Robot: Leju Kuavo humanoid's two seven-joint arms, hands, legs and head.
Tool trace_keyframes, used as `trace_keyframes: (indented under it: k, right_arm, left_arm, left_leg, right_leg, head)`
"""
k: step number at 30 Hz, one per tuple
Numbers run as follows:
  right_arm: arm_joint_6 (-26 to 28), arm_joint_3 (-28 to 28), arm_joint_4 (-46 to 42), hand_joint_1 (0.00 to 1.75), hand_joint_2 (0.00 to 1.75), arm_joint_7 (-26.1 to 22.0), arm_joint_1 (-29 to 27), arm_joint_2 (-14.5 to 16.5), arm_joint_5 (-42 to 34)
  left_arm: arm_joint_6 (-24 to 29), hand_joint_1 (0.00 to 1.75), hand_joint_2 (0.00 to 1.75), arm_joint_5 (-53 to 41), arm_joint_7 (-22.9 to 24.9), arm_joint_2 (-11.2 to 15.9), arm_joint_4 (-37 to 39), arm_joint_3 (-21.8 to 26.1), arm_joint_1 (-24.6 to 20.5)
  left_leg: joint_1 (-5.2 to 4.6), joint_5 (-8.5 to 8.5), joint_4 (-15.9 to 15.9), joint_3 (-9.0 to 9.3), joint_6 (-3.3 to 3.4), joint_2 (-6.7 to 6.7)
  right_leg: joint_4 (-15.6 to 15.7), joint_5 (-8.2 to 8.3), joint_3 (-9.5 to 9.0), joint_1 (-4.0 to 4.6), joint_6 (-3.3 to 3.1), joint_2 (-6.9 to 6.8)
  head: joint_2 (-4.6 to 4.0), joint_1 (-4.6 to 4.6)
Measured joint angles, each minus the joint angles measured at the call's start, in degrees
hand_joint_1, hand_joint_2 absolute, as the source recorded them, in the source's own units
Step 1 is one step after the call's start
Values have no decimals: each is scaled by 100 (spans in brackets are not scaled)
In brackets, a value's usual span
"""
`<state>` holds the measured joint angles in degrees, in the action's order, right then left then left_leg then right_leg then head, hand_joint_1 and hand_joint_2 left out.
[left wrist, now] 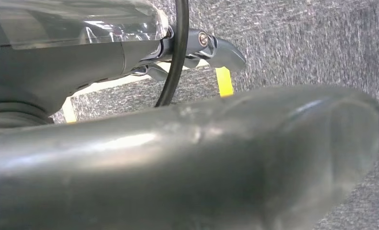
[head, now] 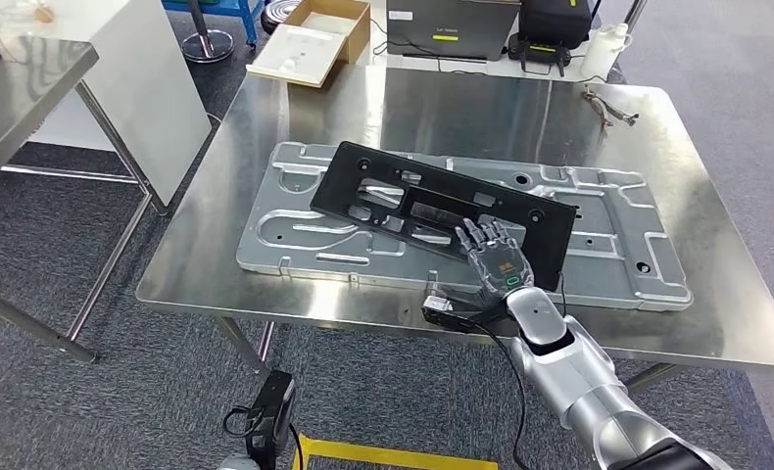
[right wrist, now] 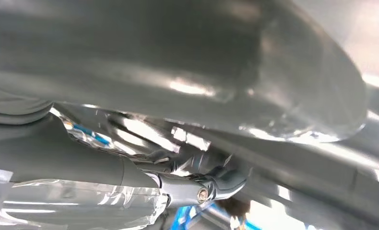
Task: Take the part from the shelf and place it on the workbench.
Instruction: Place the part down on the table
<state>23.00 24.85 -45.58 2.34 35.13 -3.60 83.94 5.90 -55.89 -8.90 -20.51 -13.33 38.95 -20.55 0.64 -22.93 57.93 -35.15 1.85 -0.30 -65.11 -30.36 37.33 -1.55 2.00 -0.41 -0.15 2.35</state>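
Head view: steel workbench (head: 657,147) ahead, carrying a grey stamped panel (head: 618,264) laid flat across its middle. On top of that panel, a black part (head: 403,201) — long, flat, frame-like with cut-outs — lying at a slant, far end toward the left rear, near end toward the right front. Right hand (head: 496,257) reaching in from below on a silver arm, set at the part's near right end, palm down, fingers spread flat and pointing toward the part's middle. Fingertips over the part's front edge, touching or just above it; cannot tell which. Nothing seen pinched or wrapped, so hand reads as wide, resting on rather than grasping — though the underside stays hidden. A small black camera block at the wrist, just off the bench's front edge.

Right wrist view: very close and blurred, grey thumb (right wrist: 216,182) against bright metal; no grip to be made out there.

Left wrist view: left hand (left wrist: 211,50) hanging over grey carpet with yellow floor tape (left wrist: 224,81) beyond it, well away from the part. Fingers look open with nothing in them, but too little in sight to say for sure.

Beyond the bench: open cardboard box (head: 314,39), laptop (head: 452,27), second table (head: 21,88) at the left.
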Motion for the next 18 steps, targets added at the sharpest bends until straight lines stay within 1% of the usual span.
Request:
trace_keyframes:
  k: [1, 2, 3, 4, 5, 6, 7, 8, 9, 10, 11, 12, 13, 14, 15, 16, 17, 18]
  right_arm:
    - [11, 24, -97, 0, 0, 13, -29, 5, 34]
    - [1, 54, -215, 0, 0, 31, -63, 10, 74]
    - [-15, 85, -343, 0, 0, 49, -99, 15, 112]
    - [-31, 124, -489, 0, 44, 68, -128, 16, 152]
    - [-48, 166, -637, 0, 87, 83, -145, 16, 192]
    - [-64, 210, -789, 0, 131, 94, -151, 16, 226]
    - [-87, 257, -933, 0, 175, 105, -147, 18, 257]
    - [-111, 298, -1057, 0, 175, 114, -146, 19, 283]
    - [-132, 338, -1165, 0, 175, 125, -147, 20, 306]
    - [-146, 377, -1255, 0, 175, 134, -152, 20, 326]
    - [-155, 414, -1336, 0, 175, 142, -160, 17, 343]
    - [-164, 450, -1406, 0, 175, 151, -162, 6, 355]
    - [-173, 486, -1471, 0, 175, 157, -164, -10, 363]
    - [-181, 518, -1529, 0, 175, 162, -164, -38, 368]
    - [-189, 550, -1576, 0, 175, 166, -163, -73, 375]
    - [-194, 578, -1613, 0, 175, 169, -166, -110, 382]
    - [-201, 601, -1639, 0, 175, 174, -173, -149, 389]
    - [-207, 619, -1658, 0, 175, 178, -182, -185, 397]
  left_arm:
    - [-2, 0, 0, 21, 4, 1, 0, -17, 1]
    - [-3, 0, 0, 41, 10, 2, 0, -35, 4]
    - [-3, 0, 0, 63, 19, 2, 0, -53, 8]
    - [-1, 0, 0, 86, 31, 3, 0, -68, 12]
    - [2, 0, 0, 102, 43, 3, 0, -85, 15]
    - [5, 0, 0, 116, 54, 3, 0, -105, 14]
    - [11, 0, 0, 126, 61, 3, -1, -131, 9]
    - [15, 0, 0, 133, 71, 3, -1, -159, 5]
    - [20, 0, 0, 143, 81, 3, -2, -184, 1]
    - [25, 0, 0, 156, 92, 3, -2, -203, 1]
    - [30, 0, 0, 170, 103, 4, -3, -217, 6]
    - [34, 0, 0, 182, 110, 7, -4, -228, 9]
    - [38, 0, 0, 191, 114, 9, -5, -241, 13]
    - [39, 0, 0, 193, 116, 12, -6, -253, 15]
    - [40, 0, 0, 195, 118, 14, -7, -265, 16]
    - [40, 0, 0, 196, 118, 15, -7, -277, 18]
    - [40, 0, 0, 199, 119, 16, -7, -290, 21]
    - [40, 0, 0, 201, 120, 17, -7, -303, 25]
  left_leg:
    - [-8, 21, 6, -39, 20, 3]
    - [-17, 41, 17, -82, 31, 4]
    - [-23, 61, 32, -124, 34, 2]
    - [-25, 79, 50, -165, 29, -2]
    - [-26, 96, 70, -201, 18, -6]
    - [-26, 111, 92, -232, 3, -8]
    - [-34, 127, 113, -265, -20, -9]
    - [-41, 149, 125, -289, -51, -9]
    - [-47, 177, 133, -309, -87, -10]
    - [-51, 213, 127, -323, -127, -10]
    - [-52, 249, 117, -332, -166, -13]
    - [-46, 229, 134, -355, -201, -16]
    - [-41, 124, 212, -398, -231, -15]
    - [-35, -80, 399, -472, -259, -15]
    - [-22, -364, 709, -571, -283, -10]
    - [-18, -642, 1086, -676, -303, -7]
    - [-14, -838, 1448, -754, -320, -6]
    - [-12, -912, 1695, -770, -329, -6]
  right_leg:
    - [-388, -221, 142, 2, 7, 5]
    - [-721, -368, 254, 2, 14, 9]
    - [-896, -407, 289, 2, 16, 11]
    - [-835, -328, 210, 2, 13, 12]
    - [-577, -177, 36, 1, 3, 12]
    - [-188, -30, -201, 1, -11, 11]
    - [176, 74, -412, 13, -28, 13]
    - [421, 135, -543, 28, -50, 18]
    - [556, 150, -601, 45, -73, 23]
    - [577, 167, -590, 65, -100, 30]
    - [586, 204, -563, 62, -137, 32]
    - [606, 241, -536, 53, -176, 21]
    - [619, 293, -498, 41, -222, 11]
    - [634, 350, -449, 28, -265, -5]
    - [637, 406, -387, 29, -295, -19]
    - [636, 459, -317, 33, -314, -27]
    - [634, 514, -245, 39, -320, -37]
    - [631, 568, -171, 44, -318, -46]
  head:
    - [0, 1]
    - [0, 1]
    - [0, 1]
    - [0, 1]
    - [0, 1]
    - [0, 1]
    - [0, 1]
    - [0, 1]
    - [0, 2]
    - [0, 2]
    - [0, 2]
    - [0, 2]
    - [0, 1]
    - [0, 2]
    - [0, 2]
    - [0, 2]
    - [0, 2]
    - [0, 2]
